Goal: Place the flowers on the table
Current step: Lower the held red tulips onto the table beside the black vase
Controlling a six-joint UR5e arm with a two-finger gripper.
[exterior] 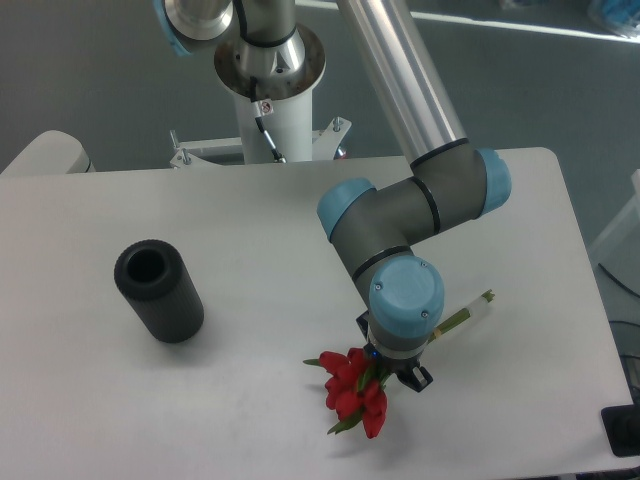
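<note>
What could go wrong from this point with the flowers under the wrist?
1. The gripper is hidden by the wrist, so its hold on the flowers cannot be checked; an early release could let them roll or land crooked.
2. The blooms stick out past the wrist, so pressing lower may crush them against the table.
3. The stems reach toward the table's right edge, so a sideways drift might push them off.

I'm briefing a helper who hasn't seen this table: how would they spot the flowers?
Start at the large white tabletop and follow the grey robot arm with blue joints toward the near edge. Under its wrist lies a small bunch of red blooms with pale green stems. Nothing else is red; the black hollow cylinder stands apart.
</note>
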